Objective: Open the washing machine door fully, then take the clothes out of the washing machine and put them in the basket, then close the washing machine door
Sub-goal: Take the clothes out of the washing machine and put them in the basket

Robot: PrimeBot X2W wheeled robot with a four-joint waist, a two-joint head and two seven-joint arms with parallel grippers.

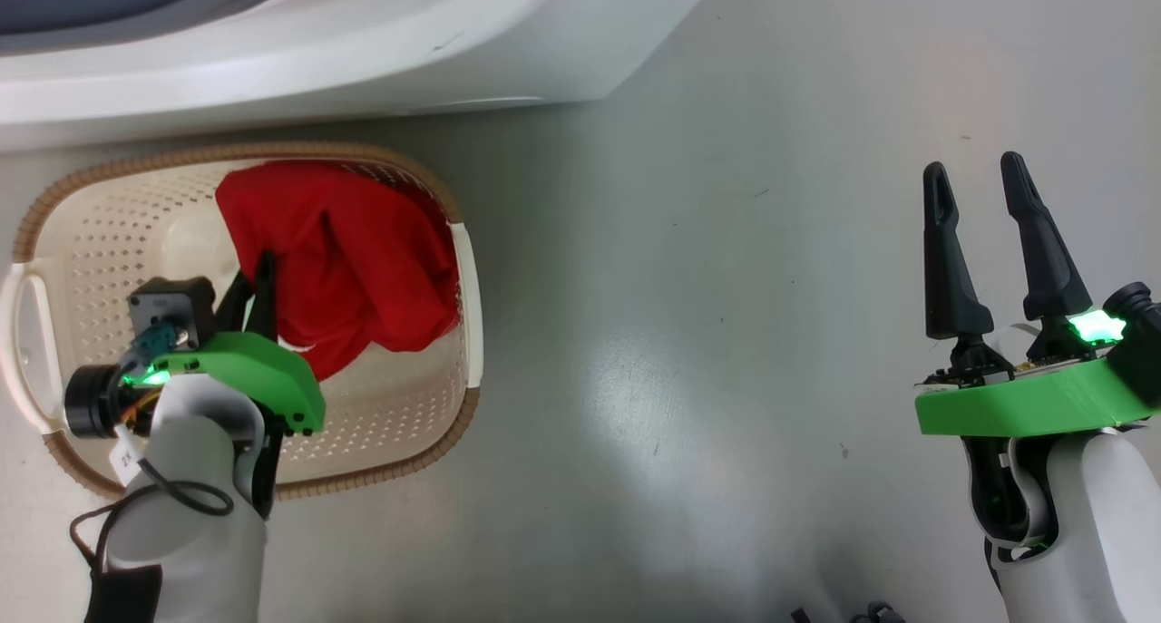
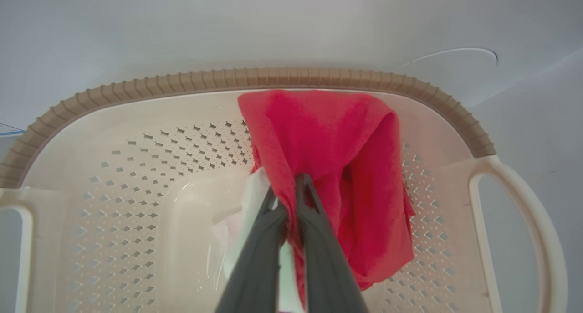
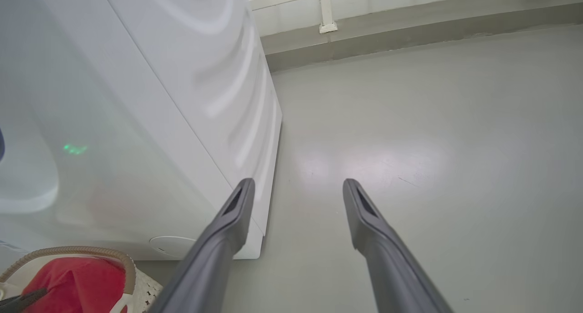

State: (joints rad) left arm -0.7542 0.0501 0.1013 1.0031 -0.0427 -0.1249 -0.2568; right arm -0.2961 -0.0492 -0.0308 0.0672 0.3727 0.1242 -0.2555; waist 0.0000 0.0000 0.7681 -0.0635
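The cream basket (image 1: pixel 468 278) with a brown rim stands on the floor against the white washing machine (image 1: pixel 317 61). The red clothes (image 1: pixel 363 251) lie bunched in its right half, reaching up the far wall. My left gripper (image 1: pixel 259 274) is down inside the basket, shut on a fold of them. The left wrist view shows the left gripper (image 2: pixel 289 187) pinching the red clothes (image 2: pixel 337 140), with white trim beside its fingers, inside the basket (image 2: pixel 273 76). My right gripper (image 1: pixel 975 165) is open and empty over bare floor far to the right. The washing machine door is partly in view.
The right wrist view has my right gripper (image 3: pixel 298 185) open beside the washing machine (image 3: pixel 136 121), whose side panel ends at a front corner. The basket (image 3: pixel 82 250) and the clothes (image 3: pixel 73 281) sit at the lower left. Grey floor (image 3: pixel 432 144) runs to a wall base.
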